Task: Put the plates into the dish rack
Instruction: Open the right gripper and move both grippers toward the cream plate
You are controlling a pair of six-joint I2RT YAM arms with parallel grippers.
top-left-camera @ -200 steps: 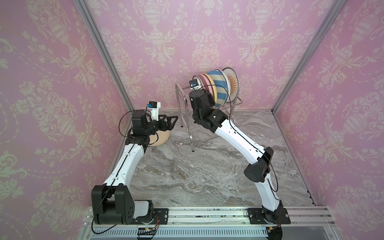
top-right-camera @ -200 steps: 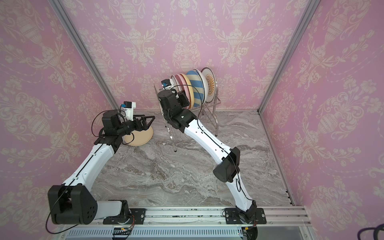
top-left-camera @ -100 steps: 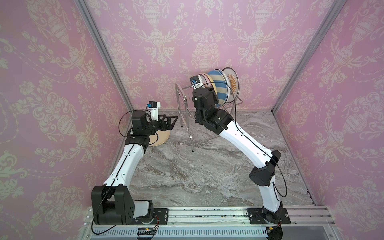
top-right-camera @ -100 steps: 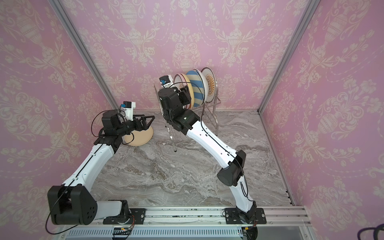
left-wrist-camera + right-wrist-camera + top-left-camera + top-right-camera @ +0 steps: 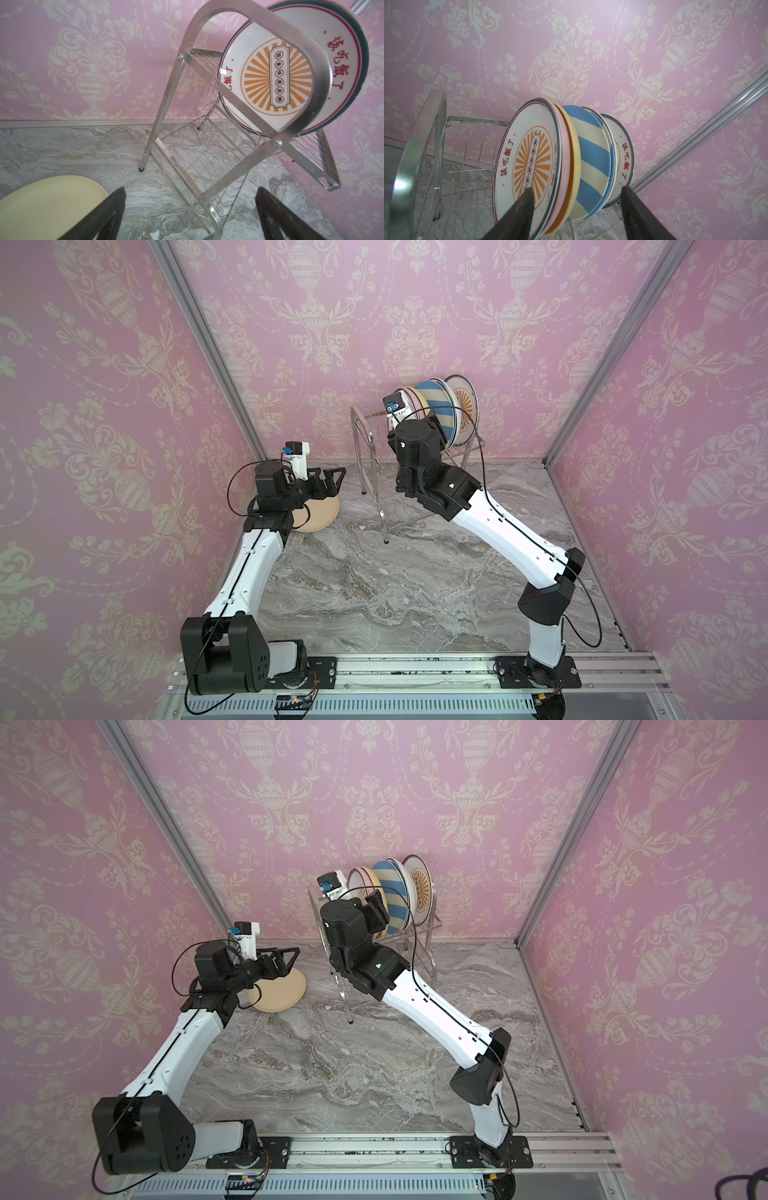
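The dish rack [image 5: 358, 435] [image 5: 432, 952] [image 5: 172, 99] [image 5: 419, 145] stands at the back wall. On its upper shelf several plates stand on edge: a sunburst plate [image 5: 529, 158] in front, then pink [image 5: 562, 149], yellow [image 5: 574, 158], blue-striped [image 5: 591, 149] [image 5: 434, 400] and a second sunburst plate [image 5: 623, 153] [image 5: 417, 886]. My right gripper [image 5: 576, 199] [image 5: 376, 909] is open just before this row, holding nothing. A cream plate [image 5: 318, 512] [image 5: 279, 990] [image 5: 47, 205] lies flat on the table left of the rack. Above its far edge my left gripper [image 5: 332, 481] [image 5: 286, 961] [image 5: 190, 207] hovers, open and empty.
The grey marble table [image 5: 395, 593] is walled by pink wallpaper on three sides, with metal corner posts [image 5: 216, 356]. The rack's lower wire shelf [image 5: 197, 149] holds nothing. The left end of its upper shelf [image 5: 471, 133] is bare.
My right gripper's jaws have spread apart at the racked plates, and it has drawn back a little as its elbow swung right. The left arm has moved a little to the left.
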